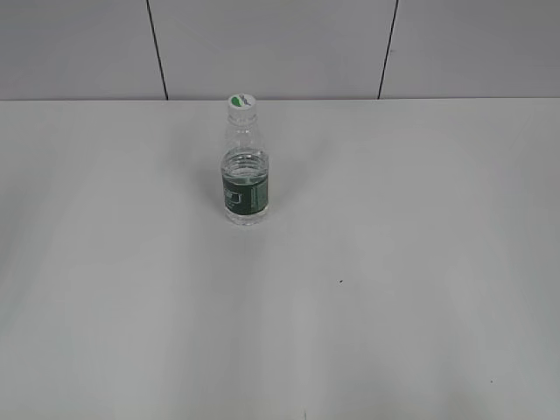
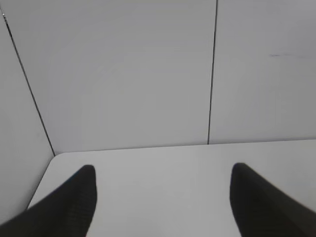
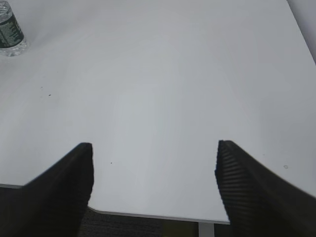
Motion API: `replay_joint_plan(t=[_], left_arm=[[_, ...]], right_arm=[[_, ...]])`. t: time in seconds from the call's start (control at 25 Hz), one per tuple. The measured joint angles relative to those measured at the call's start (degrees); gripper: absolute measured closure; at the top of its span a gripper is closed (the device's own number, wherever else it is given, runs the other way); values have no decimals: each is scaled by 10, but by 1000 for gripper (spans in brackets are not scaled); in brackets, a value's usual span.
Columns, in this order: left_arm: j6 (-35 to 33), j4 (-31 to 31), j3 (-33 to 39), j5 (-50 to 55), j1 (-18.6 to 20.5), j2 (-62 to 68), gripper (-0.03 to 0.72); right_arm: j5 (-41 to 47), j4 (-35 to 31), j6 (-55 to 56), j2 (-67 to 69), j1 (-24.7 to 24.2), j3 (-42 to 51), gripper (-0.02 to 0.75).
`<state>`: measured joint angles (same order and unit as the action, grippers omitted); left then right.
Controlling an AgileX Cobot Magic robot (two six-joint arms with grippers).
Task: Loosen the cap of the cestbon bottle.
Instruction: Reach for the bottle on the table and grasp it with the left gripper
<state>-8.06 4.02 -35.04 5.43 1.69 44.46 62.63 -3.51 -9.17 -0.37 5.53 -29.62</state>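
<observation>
The cestbon bottle (image 1: 245,175) stands upright on the white table (image 1: 394,262), left of centre toward the back. It is clear plastic with a dark green label band. Its white cap (image 1: 241,101) with a green mark sits on the neck. The bottle's lower part also shows at the top left corner of the right wrist view (image 3: 10,32). My left gripper (image 2: 163,170) is open and empty, facing the back wall. My right gripper (image 3: 154,148) is open and empty above the table's near edge, far from the bottle. Neither gripper shows in the exterior view.
A white panelled wall with dark seams (image 1: 157,48) runs behind the table. The table's near edge (image 3: 158,216) and a leg show in the right wrist view. The table's left back corner (image 2: 54,157) meets the wall.
</observation>
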Motion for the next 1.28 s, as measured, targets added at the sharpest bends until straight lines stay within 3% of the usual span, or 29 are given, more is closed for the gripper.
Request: replay_joint_plan(t=[0.4, 0.56, 0.76, 1.04, 1.16, 1.28], left_arm=[[2, -32, 0, -290, -56, 282, 182], [36, -52, -1, -380, -69, 384, 182], [118, -153, 0, -502, -72, 495, 182], [132, -293, 12, -715, -72, 652, 182], [134, -351, 12, -735, -73, 713, 182], [133, -372, 12, -737, -74, 747, 182]], right_arm=[[0, 0, 0, 0, 0, 0, 150], [0, 0, 0, 0, 0, 0, 150], [0, 0, 0, 0, 0, 0, 150], [0, 0, 0, 0, 0, 0, 150], [0, 0, 0, 0, 0, 0, 150], [0, 0, 0, 0, 0, 0, 150]])
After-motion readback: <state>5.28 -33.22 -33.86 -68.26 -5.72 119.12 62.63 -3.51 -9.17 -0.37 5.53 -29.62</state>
